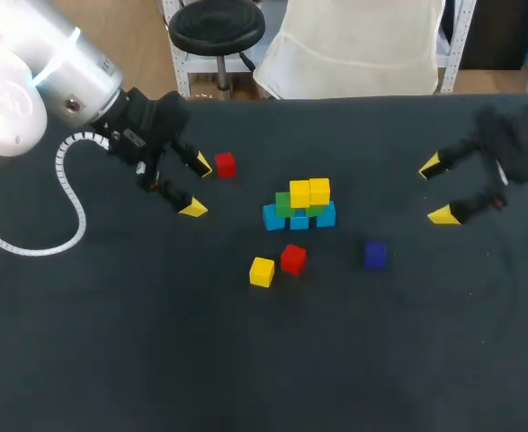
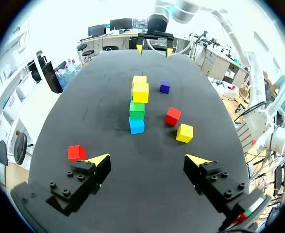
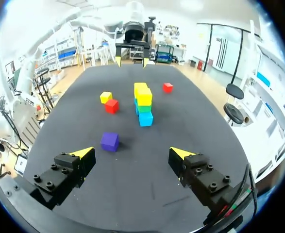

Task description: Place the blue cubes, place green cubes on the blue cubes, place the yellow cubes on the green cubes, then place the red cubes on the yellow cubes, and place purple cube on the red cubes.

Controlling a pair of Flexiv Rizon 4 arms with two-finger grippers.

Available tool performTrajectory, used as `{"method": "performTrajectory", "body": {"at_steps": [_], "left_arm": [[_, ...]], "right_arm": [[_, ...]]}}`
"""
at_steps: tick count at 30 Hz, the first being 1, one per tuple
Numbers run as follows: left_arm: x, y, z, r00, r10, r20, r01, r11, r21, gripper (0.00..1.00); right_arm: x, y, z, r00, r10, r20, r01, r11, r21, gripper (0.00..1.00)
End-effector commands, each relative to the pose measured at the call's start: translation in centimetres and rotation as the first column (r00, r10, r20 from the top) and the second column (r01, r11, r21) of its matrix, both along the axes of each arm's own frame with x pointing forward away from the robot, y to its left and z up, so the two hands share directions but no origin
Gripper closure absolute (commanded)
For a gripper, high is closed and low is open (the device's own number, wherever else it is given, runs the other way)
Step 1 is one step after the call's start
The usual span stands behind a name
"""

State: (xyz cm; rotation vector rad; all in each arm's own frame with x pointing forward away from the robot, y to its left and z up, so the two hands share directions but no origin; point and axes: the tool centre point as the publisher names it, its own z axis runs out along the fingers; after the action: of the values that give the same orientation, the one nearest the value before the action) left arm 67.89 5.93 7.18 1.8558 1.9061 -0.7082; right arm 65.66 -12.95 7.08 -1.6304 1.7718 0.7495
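Head view is showing the stack (image 1: 299,205) sitting near the middle of the dark bench (image 1: 156,360). Blue cubes (image 1: 272,218) are lying at its base, green cubes (image 1: 283,203) are resting on them, and two yellow cubes (image 1: 309,192) are sitting on top. A loose red cube (image 1: 292,258) and a loose yellow cube (image 1: 262,271) are lying just beside each other on the robot's side of the stack. The purple cube (image 1: 376,254) is sitting alone, to the right of the stack. A second red cube (image 1: 224,165) is lying left of the stack, just beside one yellow tip of the left jaws. The left arm (image 1: 75,81) is holding the left jaws spread wide and empty, left of the stack. The right arm (image 1: 515,144) is holding the right jaws well to the right of the stack, also gaping with nothing between them.
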Motion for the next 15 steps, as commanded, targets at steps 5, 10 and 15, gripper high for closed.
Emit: {"method": "performTrajectory", "body": {"at_steps": [5,10,15], "left_arm": [[0.0,0.1,-0.1,1.0,-0.002,0.003,0.002,1.0,-0.002,0.0],[-0.8,-0.3,0.4,0.999,-0.036,0.024,0.036,0.999,-0.007,0.0],[-3.4,-1.6,1.3,0.993,-0.117,0.032,0.116,0.992,0.051,0.0]], "right_arm": [[-0.4,-0.5,-0.3,1.0,0.006,-0.015,-0.006,1.0,0.027,0.0],[-0.4,-0.5,-0.3,1.0,0.006,-0.015,-0.006,1.0,0.027,0.0],[-0.4,-0.5,-0.3,1.0,0.006,-0.015,-0.006,1.0,0.027,0.0]]}}
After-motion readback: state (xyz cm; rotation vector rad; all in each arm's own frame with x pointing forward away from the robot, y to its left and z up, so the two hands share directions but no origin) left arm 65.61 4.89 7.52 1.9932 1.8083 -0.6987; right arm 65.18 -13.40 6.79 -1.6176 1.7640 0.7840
